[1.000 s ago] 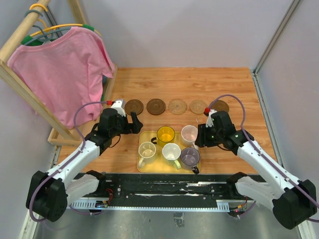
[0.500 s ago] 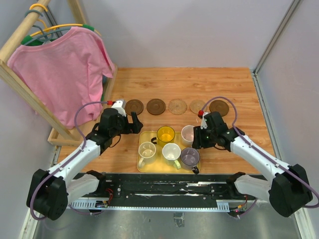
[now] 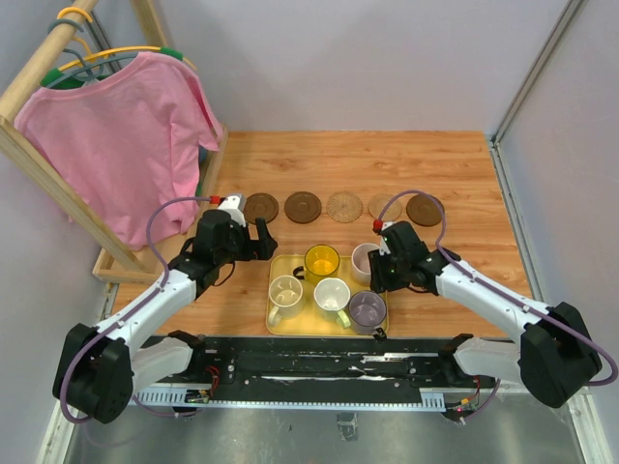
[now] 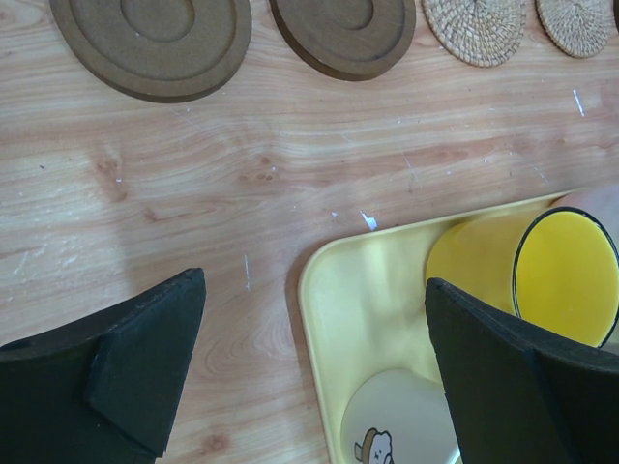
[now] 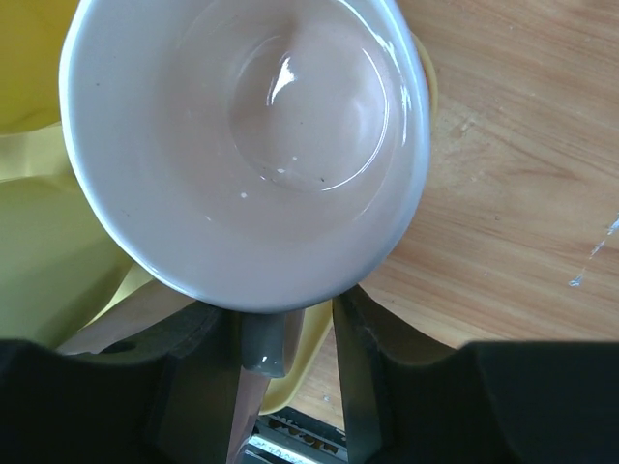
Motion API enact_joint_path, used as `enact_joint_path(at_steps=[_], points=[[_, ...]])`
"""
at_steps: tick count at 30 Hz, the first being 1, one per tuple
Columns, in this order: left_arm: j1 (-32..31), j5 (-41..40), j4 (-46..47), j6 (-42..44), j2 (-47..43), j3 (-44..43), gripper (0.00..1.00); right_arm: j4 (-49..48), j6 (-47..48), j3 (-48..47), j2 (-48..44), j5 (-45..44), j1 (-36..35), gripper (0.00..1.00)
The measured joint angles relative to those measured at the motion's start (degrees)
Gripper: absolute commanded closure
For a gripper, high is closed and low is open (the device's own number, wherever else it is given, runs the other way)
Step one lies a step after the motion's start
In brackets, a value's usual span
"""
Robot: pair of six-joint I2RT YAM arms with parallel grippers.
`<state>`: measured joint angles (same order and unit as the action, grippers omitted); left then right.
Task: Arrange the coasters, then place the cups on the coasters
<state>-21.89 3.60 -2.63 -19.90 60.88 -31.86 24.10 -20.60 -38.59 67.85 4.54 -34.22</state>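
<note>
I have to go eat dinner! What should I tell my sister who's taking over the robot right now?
Left gripper: open, empty, hovering over the far left corner of the yellow tray.
Right gripper: open, jaws either side of the pale pink cup handle, not clamped yet.
Coasters: all five laid in a row beyond the tray. Done.
Beige cup, yellow cup, white cup and grey-purple cup sit on the tray too; no cup is on a coaster.
Left to do: grip the pink cup, carry it to a coaster, then the other four.
</note>
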Motion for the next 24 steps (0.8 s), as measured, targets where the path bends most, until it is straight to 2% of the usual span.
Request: enact_joint_path(at_steps=[3,5,7,24], points=[[0.0,-0.02,0.0,0.11,0.07,0.0,0.0,-0.22,-0.07,0.17,-0.02,-0.59,-0.66,0.74],[0.0,-0.04,0.02,0.13,0.13,0.0,0.0,-0.13,-0.13,0.44,-0.02,-1.07,-0.98,0.89],[0.0,-0.04,0.02,0.13,0.26,0.0,0.0,-0.33,-0.26,0.46,-0.39,-1.77,-1.27,0.98],[0.0,-0.17,0.87,0.17,0.79,-0.07,0.0,0.24,1.09,0.55,-1.27,-6.03,-3.39,0.99]])
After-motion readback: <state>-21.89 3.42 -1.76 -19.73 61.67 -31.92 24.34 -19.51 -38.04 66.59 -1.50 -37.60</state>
